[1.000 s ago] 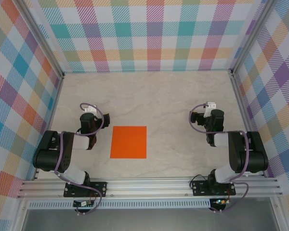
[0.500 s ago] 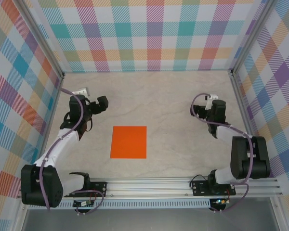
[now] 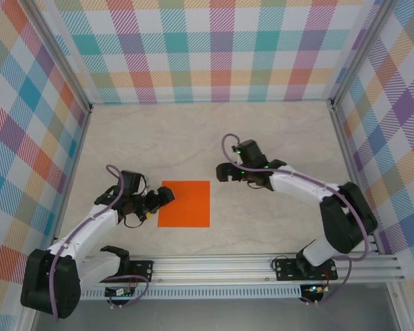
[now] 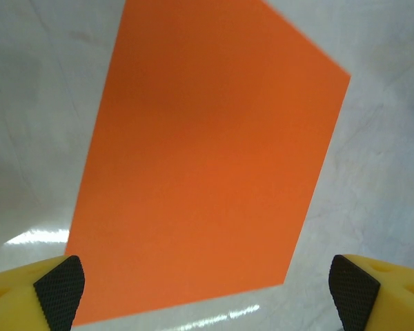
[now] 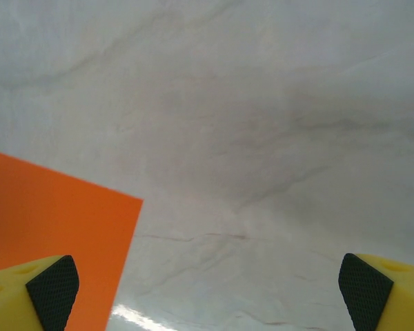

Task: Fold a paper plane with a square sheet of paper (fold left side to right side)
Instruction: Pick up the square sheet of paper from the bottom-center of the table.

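Square sheet of paper lies flat, uncreased, mid tabletop. No fold made; whole plane left to do. My left end effector at sheet's left edge, wide open, holding nothing. My right end effector near far right corner, wide open, empty.

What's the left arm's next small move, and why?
Likely ease the left jaws down onto the paper's left edge and pinch it. The paper lies flat and unfolded on the table; the left jaws stand open at that edge, holding nothing; the right jaws hover open by its far right corner.
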Robot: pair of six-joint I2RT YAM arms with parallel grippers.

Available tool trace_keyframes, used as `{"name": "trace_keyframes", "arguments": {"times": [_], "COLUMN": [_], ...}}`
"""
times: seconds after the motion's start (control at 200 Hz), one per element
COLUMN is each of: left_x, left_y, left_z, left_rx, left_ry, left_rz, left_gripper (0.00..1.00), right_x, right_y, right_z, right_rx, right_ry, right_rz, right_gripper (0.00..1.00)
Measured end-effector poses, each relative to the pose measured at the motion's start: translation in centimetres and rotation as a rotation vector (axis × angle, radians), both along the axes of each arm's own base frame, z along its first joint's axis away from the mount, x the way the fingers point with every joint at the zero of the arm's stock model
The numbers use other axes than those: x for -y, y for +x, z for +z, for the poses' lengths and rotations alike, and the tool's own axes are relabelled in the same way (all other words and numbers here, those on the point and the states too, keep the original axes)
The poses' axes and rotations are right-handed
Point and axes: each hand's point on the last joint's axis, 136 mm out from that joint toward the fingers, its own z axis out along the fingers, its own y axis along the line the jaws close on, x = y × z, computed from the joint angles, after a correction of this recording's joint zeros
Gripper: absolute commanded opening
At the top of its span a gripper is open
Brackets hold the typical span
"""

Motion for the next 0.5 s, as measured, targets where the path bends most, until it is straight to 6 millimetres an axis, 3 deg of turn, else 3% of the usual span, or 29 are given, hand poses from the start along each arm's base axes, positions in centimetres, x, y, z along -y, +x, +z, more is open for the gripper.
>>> {"name": "trace_keyframes", "arguments": {"times": [0.21,0.5], "left_x": [2.1,3.2], "left_y": [-1.2,-1.3], "left_z": [-0.7,-3.0], "left_rx": [-0.061,-0.124], "left_ry": [-0.045,-0.017], "left_rz": [-0.056,-0.091], "left_gripper": [0.92,0.92], "right_x": [-6.6,-10.7], "right_y": [-2.3,-1.4], "right_z": [-3.7,-6.2], "right_rx": [-0.102,-0.143], "right_ry": [-0.079,-0.145], "right_rz": [0.077,0.108], "right_gripper": [1.00,1.00]}}
